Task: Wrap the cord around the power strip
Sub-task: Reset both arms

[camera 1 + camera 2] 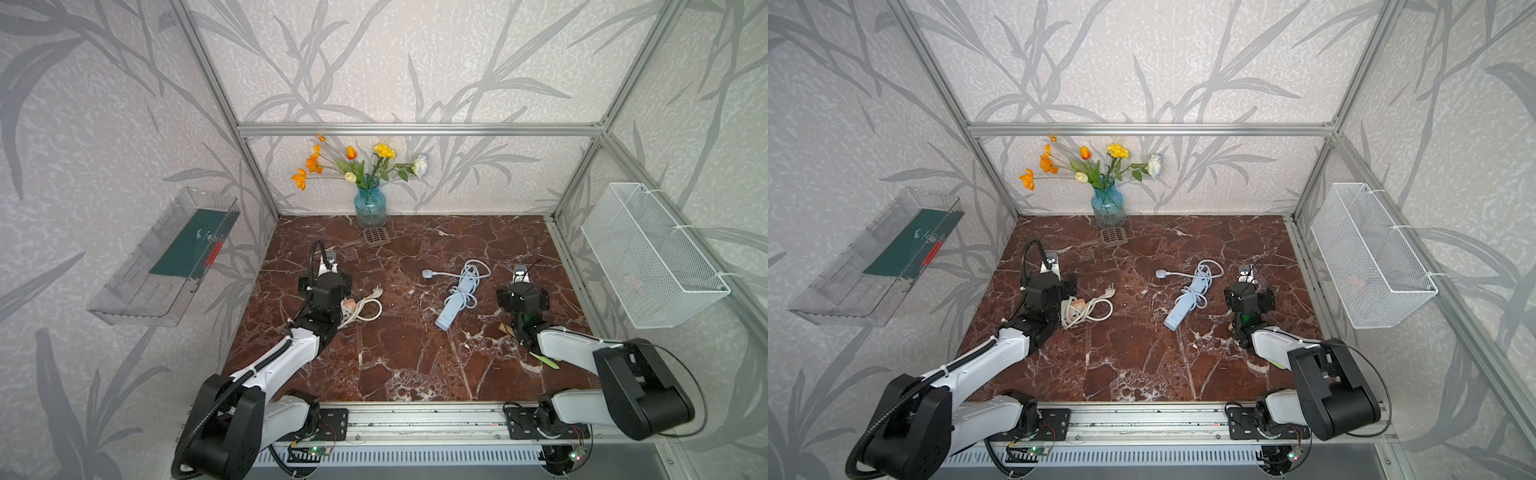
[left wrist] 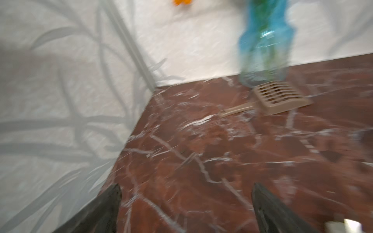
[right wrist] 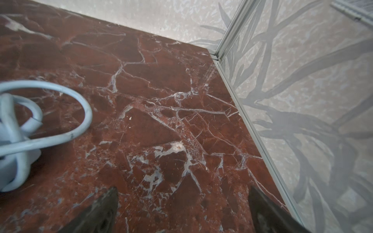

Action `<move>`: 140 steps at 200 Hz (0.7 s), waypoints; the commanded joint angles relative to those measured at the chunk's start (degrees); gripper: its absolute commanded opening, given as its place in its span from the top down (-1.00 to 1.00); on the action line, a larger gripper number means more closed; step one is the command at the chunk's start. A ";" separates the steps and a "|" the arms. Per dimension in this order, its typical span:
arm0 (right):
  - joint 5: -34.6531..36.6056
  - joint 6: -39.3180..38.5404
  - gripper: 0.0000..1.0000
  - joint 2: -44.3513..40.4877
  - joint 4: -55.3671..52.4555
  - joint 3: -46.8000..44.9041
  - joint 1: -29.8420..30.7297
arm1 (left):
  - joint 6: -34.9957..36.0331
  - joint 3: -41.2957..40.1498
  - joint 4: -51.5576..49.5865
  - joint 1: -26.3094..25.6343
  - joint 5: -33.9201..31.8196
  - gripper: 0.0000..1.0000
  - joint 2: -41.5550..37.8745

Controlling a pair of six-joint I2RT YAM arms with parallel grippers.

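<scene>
Left gripper (image 2: 186,188) and right gripper (image 3: 183,189) both spread wide, empty; cord (image 1: 473,276) loops around blue power strip (image 1: 451,309)

Tabletop laid out as a clock face, twelve at the back wall (image 1: 415,174).
The power strip (image 1: 455,303) lies near three o'clock, close to centre, its cord (image 1: 473,276) looped over its far half and the plug (image 1: 428,273) on the table (image 1: 407,365) just left of that end. A second coiled lead (image 1: 365,309) sits at nine o'clock, partly hidden by the left arm (image 1: 299,345), which enters from eight; the right arm (image 1: 569,349) enters from four. The vase (image 1: 370,205) stands at eleven against the wall, a slotted scoop (image 1: 376,236) just before it.
</scene>
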 commanded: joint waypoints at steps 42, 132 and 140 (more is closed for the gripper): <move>-4.91 -4.57 -0.98 7.67 23.29 -0.84 0.33 | -6.92 -4.94 23.80 11.31 15.50 -0.99 14.73; -19.80 -1.01 -0.98 10.02 23.88 -1.69 -5.65 | -9.69 -2.46 22.09 14.45 18.73 -0.99 19.24; -18.43 -0.47 -0.98 9.97 23.15 -1.23 -5.76 | -8.66 -1.82 21.33 13.36 17.22 -0.99 19.33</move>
